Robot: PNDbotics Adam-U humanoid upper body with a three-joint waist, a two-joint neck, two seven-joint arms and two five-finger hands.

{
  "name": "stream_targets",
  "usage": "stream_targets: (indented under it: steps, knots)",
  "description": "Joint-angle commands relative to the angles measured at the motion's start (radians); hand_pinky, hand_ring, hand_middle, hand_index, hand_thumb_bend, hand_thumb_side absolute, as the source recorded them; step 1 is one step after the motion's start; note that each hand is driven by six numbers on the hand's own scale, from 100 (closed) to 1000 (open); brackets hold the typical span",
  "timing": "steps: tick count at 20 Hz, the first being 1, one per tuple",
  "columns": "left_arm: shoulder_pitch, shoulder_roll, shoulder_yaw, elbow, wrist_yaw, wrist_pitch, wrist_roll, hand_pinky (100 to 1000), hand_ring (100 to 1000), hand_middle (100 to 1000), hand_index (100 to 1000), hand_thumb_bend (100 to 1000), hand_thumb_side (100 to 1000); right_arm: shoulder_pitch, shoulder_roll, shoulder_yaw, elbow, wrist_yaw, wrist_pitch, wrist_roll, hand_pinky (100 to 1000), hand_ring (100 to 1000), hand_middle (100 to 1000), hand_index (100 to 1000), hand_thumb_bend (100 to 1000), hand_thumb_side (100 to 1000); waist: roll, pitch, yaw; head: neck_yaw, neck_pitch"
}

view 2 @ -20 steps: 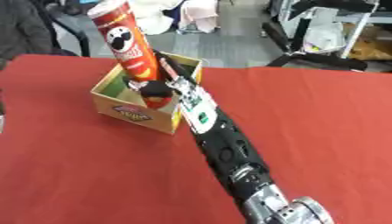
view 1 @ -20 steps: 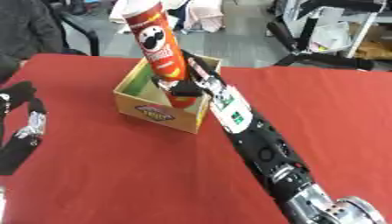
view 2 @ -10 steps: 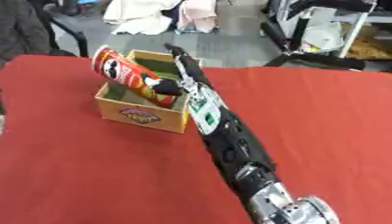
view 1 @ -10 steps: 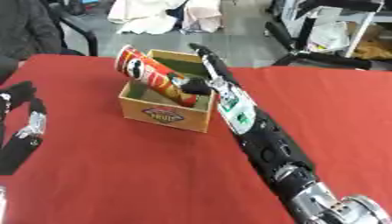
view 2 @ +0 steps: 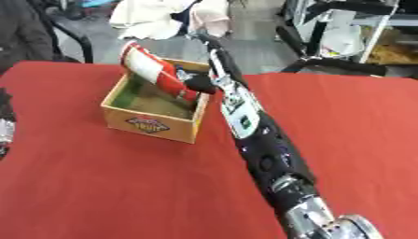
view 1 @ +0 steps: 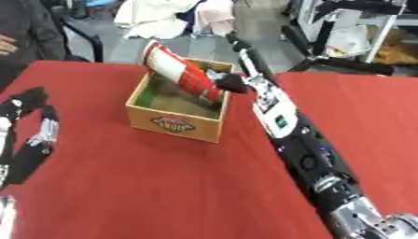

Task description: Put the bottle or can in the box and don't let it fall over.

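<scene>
While crisp can (view 1: 183, 73) leans tilted inside cardboard box (view 1: 175, 123) on red worktop (view 1: 147, 186), my right hand (view 1: 245, 70) beside it, fingers straight; left hand (view 1: 29, 135) idle, relaxed, left of box.

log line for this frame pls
phase: placing | right hand: open beside can | can: in box, tilted left, not upright | box: on red table | left hand: idle, left edge

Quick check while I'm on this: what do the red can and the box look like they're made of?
The red can looks like a printed cardboard tube with a glossy wrap, judging by its long straight sides and a pale sheen along them; metal can't be ruled out. The box looks like matte brown cardboard or thin wood: flat tan walls, square edges, a printed diamond-shaped label on the front.
</scene>
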State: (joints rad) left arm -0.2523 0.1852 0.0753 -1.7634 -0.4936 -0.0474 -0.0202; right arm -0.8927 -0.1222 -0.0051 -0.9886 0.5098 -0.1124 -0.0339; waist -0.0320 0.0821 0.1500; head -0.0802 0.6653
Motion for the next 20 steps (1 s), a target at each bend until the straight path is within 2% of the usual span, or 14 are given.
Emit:
stream_targets:
  steps: [1,4,6,7,10,13,16,19,20]
  knots:
    - [0.003,0.027,0.016,-0.017,-0.006,0.006,0.009,899,794,743,871,100,692,0.071,-0.089,-0.003,-0.167,-0.178,0.011,0.057,1000,941,928,570,100,114,0.003,-0.02,-0.023,0.024,-0.015]
    - [0.019,0.036,0.021,-0.019,-0.009,0.008,0.014,900,794,743,870,100,713,0.209,-0.141,-0.02,-0.318,-0.332,0.052,0.1,1000,933,915,600,100,100,-0.002,-0.026,-0.073,0.05,-0.011]
    - [0.026,0.04,0.02,-0.025,-0.011,0.007,0.015,899,793,742,869,100,712,0.291,-0.166,-0.035,-0.403,-0.389,0.072,0.116,1000,928,909,630,100,101,-0.005,-0.033,-0.103,0.068,-0.002]
    - [0.026,0.041,0.018,-0.03,-0.01,0.005,0.014,898,792,740,865,100,710,0.327,-0.176,-0.045,-0.439,-0.402,0.079,0.116,1000,926,906,659,100,136,-0.007,-0.036,-0.114,0.077,0.002]
    - [0.011,0.049,-0.006,-0.064,0.004,-0.011,0.005,893,789,729,842,100,707,0.439,-0.188,-0.084,-0.534,-0.389,0.091,0.09,1000,923,901,673,100,162,-0.008,-0.041,-0.137,0.104,0.01]
    - [-0.033,0.06,-0.052,-0.11,0.031,-0.034,-0.018,877,771,671,792,100,687,0.544,-0.177,-0.131,-0.609,-0.381,0.101,0.053,1000,916,890,680,100,189,-0.006,-0.045,-0.153,0.136,0.029]
    - [-0.114,0.067,-0.108,-0.17,0.071,-0.057,-0.023,852,743,623,750,100,668,0.647,-0.156,-0.179,-0.671,-0.378,0.113,0.014,1000,909,880,683,100,207,-0.004,-0.053,-0.157,0.172,0.058]
    - [-0.212,0.071,-0.144,-0.223,0.087,-0.04,-0.008,835,722,592,711,100,554,0.724,-0.129,-0.214,-0.711,-0.369,0.127,-0.011,1000,905,874,685,100,223,-0.002,-0.064,-0.158,0.22,0.093]
    - [-0.251,0.072,-0.157,-0.23,0.092,-0.032,-0.002,831,717,582,699,100,551,0.746,-0.12,-0.226,-0.719,-0.368,0.132,-0.021,1000,903,871,685,100,226,-0.002,-0.067,-0.157,0.229,0.099]
